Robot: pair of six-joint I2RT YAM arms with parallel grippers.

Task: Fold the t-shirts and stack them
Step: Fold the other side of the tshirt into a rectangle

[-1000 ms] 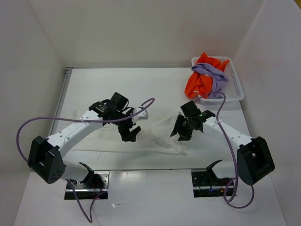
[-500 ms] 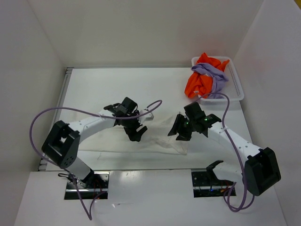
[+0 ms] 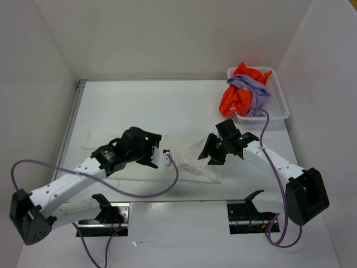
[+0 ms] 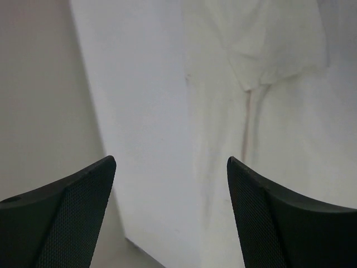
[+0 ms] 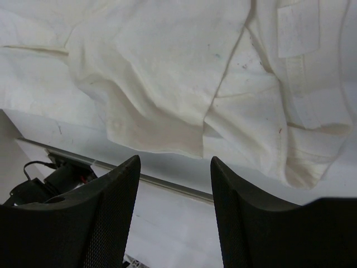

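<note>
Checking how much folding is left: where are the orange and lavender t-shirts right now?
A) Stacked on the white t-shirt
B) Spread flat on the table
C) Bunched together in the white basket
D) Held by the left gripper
C: the orange t-shirt and lavender t-shirt sit crumpled in the white basket at the table's far right; only the white t-shirt lies on the table.

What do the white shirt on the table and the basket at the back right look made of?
White shirt: soft matte cloth, likely cotton; it creases and folds limply. Basket: seemingly rigid white plastic, judging by its straight, even rim.
</note>
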